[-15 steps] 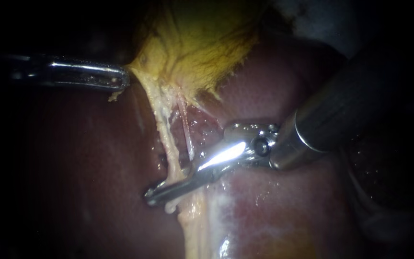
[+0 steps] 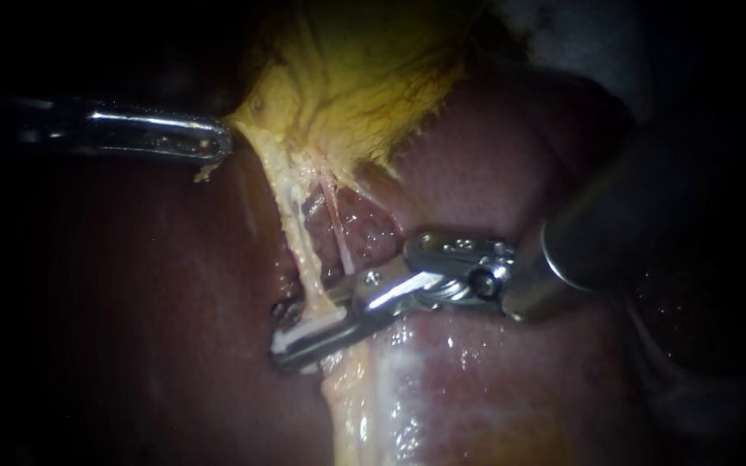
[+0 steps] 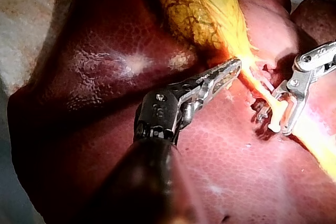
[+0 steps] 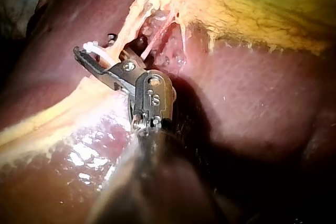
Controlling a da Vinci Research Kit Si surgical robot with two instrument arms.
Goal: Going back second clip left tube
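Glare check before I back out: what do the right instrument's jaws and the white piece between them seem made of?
The right instrument: jaws look like polished metal, bright mirror-like glints along them. The clip between its open jaws: probably plastic, opaque matte white with no metallic shine, though I can't be sure.

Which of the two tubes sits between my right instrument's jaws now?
The thicker pale-yellow left tube: the right instrument straddles it with open jaws. The thin pink tube runs alongside, outside them.

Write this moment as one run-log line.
left instrument: shut on gallbladder | right instrument: jaws open around left tube | clip: between jaws
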